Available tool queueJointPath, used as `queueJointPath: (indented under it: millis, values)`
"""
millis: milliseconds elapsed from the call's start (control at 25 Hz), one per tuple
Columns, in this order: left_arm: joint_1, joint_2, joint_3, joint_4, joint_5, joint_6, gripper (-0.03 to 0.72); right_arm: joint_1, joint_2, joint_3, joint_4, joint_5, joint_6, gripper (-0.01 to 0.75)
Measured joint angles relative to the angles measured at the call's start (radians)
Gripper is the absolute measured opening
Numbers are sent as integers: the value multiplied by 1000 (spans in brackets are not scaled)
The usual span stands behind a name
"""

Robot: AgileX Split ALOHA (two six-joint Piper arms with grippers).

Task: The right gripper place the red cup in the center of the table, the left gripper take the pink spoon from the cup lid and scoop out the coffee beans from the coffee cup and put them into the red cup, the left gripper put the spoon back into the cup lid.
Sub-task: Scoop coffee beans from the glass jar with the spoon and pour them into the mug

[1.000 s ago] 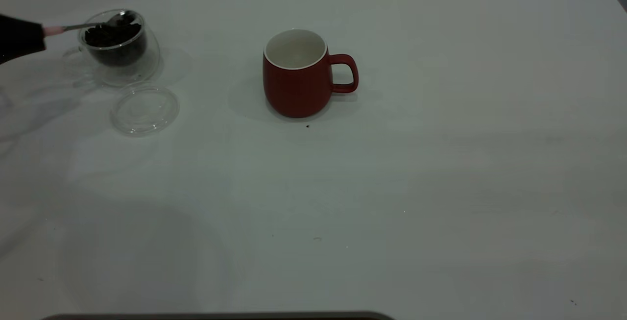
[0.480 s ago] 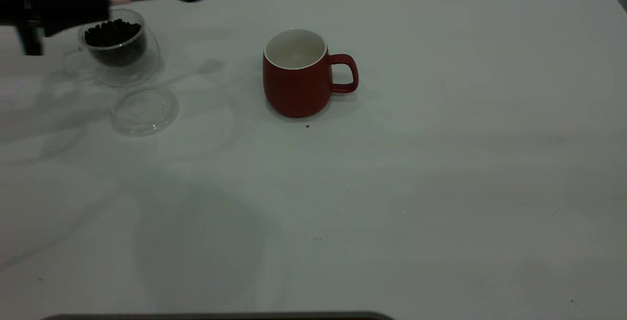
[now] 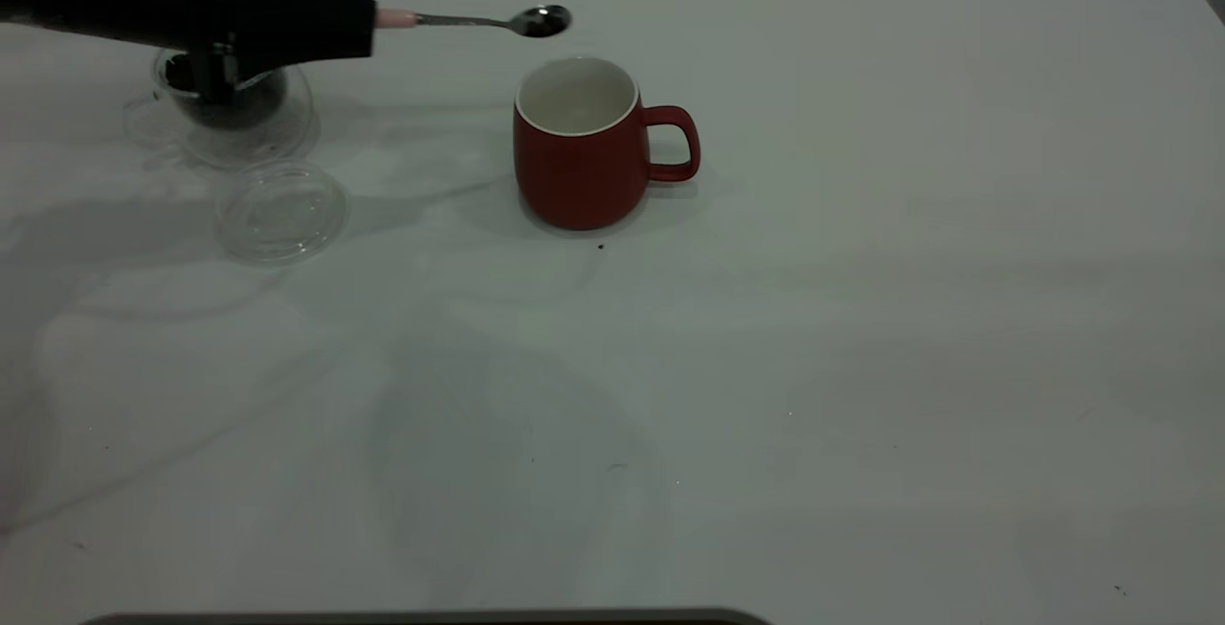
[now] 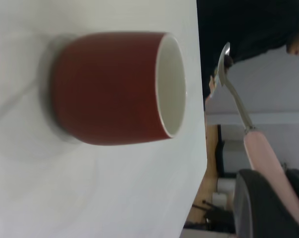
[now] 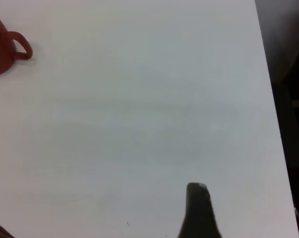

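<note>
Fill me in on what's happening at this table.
The left gripper holds the pink spoon by its handle and carries it above the table, its bowl close to the red cup, not yet over the opening. The red cup stands mid-table and looks empty. The coffee cup with beans sits behind the arm, the lid lying beside it. The right gripper is parked far off to the right.
</note>
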Motion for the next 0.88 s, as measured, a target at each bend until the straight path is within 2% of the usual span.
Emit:
queueJointPath:
  millis: [360, 760, 880]
  values:
    - [-50, 0, 0, 1, -128, 125, 121, 0, 0, 0, 0, 0, 0, 579]
    - [-80, 0, 0, 1, -161, 560, 121, 0, 0, 0, 0, 0, 0, 579]
    - [-81, 0, 0, 0, -161, 633, 121, 0, 0, 0, 0, 0, 0, 579]
